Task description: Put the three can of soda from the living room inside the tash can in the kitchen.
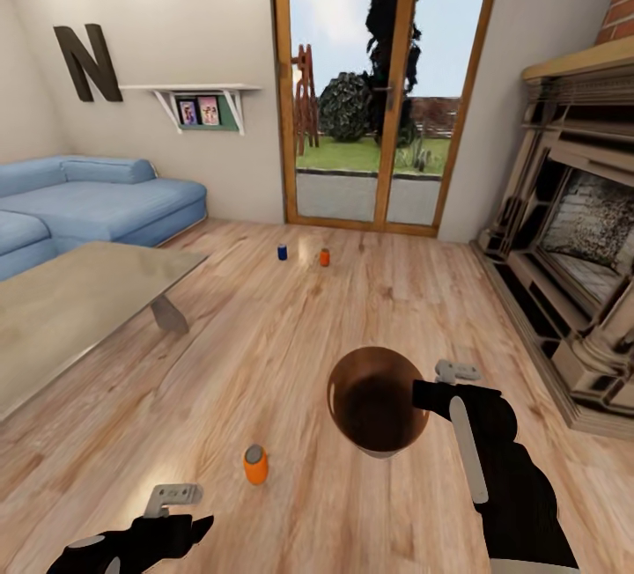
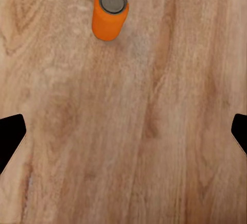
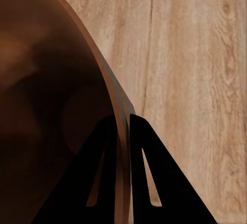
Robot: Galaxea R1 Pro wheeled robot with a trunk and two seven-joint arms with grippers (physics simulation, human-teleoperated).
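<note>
1. The trash can (image 1: 377, 400) hangs over the wood floor (image 1: 264, 354), its rim pinched between the closed fingers (image 3: 103, 183) of the right gripper (image 1: 425, 393).
2. The left gripper (image 1: 176, 512) hovers near it, fingers spread wide and empty.
3. An orange soda can (image 1: 255, 465) stands just beside the trash can; a blue can (image 1: 282, 252) and another orange can (image 1: 324, 257) stand well beyond it.

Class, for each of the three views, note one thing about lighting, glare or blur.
Head view: daylight through the glass doors puts a pale sheen on the table, and the far cans are small and soft. Left wrist view: even light, with a faint shadow beside the orange can. Right wrist view: the bin sits so close that its inside reads dark and blurred.
</note>
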